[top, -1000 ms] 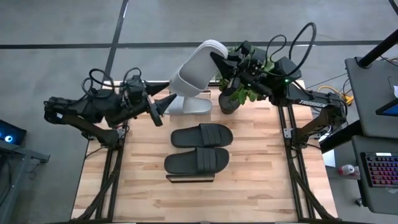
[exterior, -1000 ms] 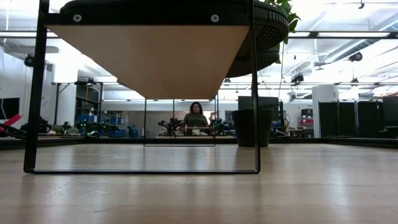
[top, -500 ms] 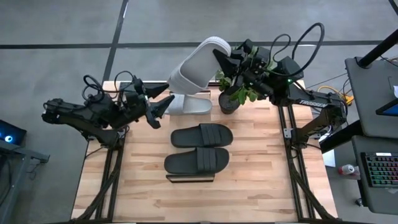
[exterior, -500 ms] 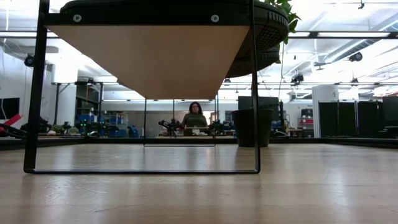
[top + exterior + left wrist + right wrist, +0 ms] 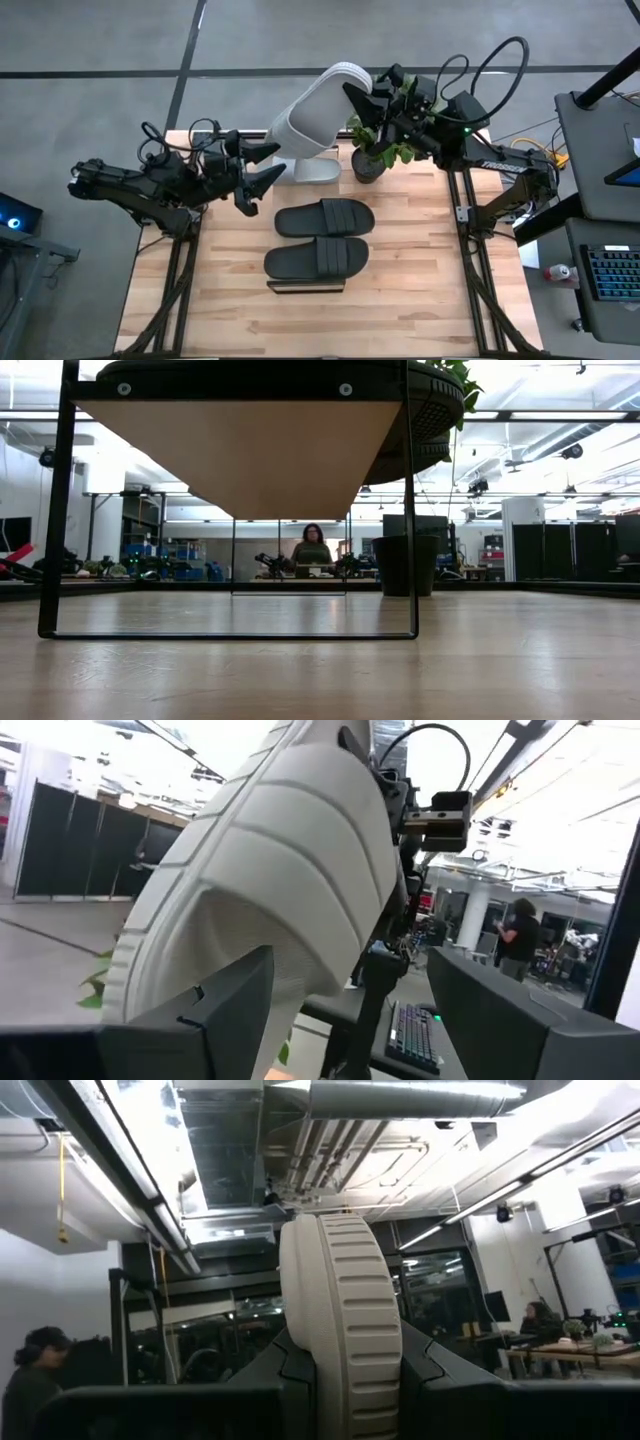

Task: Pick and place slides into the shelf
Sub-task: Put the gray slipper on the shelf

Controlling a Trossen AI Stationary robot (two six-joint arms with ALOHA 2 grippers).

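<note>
Slides, four, seen view by view.

High view: my right hand (image 5: 352,100) is clamped on the edge of a pale grey slide (image 5: 315,110), held up in the air over the far edge of the table (image 5: 400,280). A second grey slide (image 5: 318,170) lies flat on the shelf just beneath it. My left hand (image 5: 262,168) hangs just beside that flat slide, fingers apart, holding nothing. Two black slides (image 5: 323,217) lie side by side on the shelf (image 5: 305,288) at mid-table. A potted plant (image 5: 375,155) stands beside the grey slides, under my right arm.

Low view: the shelf plank (image 5: 240,455) is seen from below between thin dark rails, with black slide soles (image 5: 430,405) on top. A person (image 5: 313,550) sits far off in the room.

Left wrist view: my own two fingers (image 5: 235,1000) stand spread, with the ribbed grey sole (image 5: 270,870) of the raised slide beyond them.

Right wrist view: my fingers (image 5: 290,1370) grip the ribbed grey slide (image 5: 335,1310) edge-on, pointing up at the ceiling.
</note>
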